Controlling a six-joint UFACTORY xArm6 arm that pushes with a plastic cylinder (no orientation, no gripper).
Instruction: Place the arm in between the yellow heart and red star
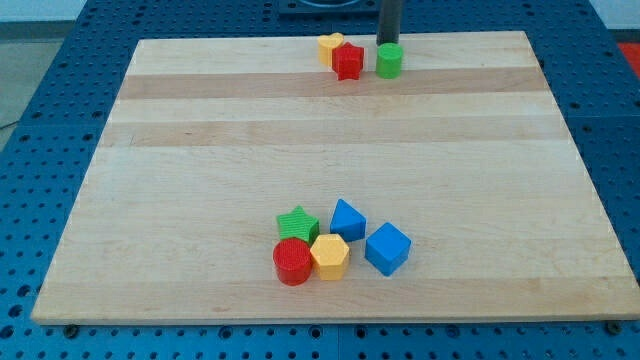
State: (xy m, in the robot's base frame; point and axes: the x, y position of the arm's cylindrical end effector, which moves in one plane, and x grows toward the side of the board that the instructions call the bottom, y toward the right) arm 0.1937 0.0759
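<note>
Red cylinder [292, 261] cluster sits nearest, irrelevant. Up top, yellow heart [329, 46] and red star [348, 62] are touching, and my tip [388, 44] sits right of both, behind the green cylinder [389, 61]. No claw here, so no grip state. Basically not done yet.

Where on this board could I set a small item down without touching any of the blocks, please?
The widest free patch is the middle band of the board, between the top group of yellow heart, red star and green cylinder, where my tip stands, and the bottom cluster around the red cylinder. Both clusters are crowded.
</note>
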